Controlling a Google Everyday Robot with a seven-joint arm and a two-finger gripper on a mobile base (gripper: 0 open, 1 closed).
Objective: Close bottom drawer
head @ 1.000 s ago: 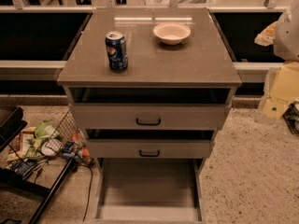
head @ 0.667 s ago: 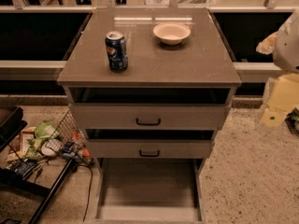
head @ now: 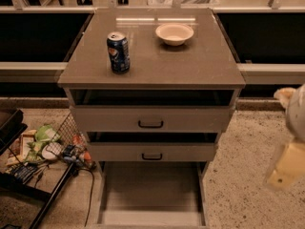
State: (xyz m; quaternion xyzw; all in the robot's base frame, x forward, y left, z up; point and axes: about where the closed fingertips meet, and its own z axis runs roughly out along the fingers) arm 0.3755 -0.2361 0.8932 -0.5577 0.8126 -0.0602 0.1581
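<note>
The bottom drawer (head: 151, 191) of the grey-beige cabinet (head: 152, 68) is pulled far out toward me. Its flat grey floor shows and its front runs along the lower edge of the view, so its handle is out of view. The two drawers above it, each with a black bar handle, stand slightly out. My gripper (head: 287, 162) is a blurred white and yellow shape at the right edge, to the right of the cabinet at about the height of the middle drawer, apart from every drawer.
A blue soda can (head: 118, 52) and a white bowl (head: 174, 33) stand on the cabinet top. A black wire rack with packets and clutter (head: 45, 151) stands on the floor to the left. Speckled floor (head: 238, 185) lies to the right.
My arm has dropped down along the right edge, from beside the cabinet top to beside the middle drawer. The drawers, can and bowl have not moved.
</note>
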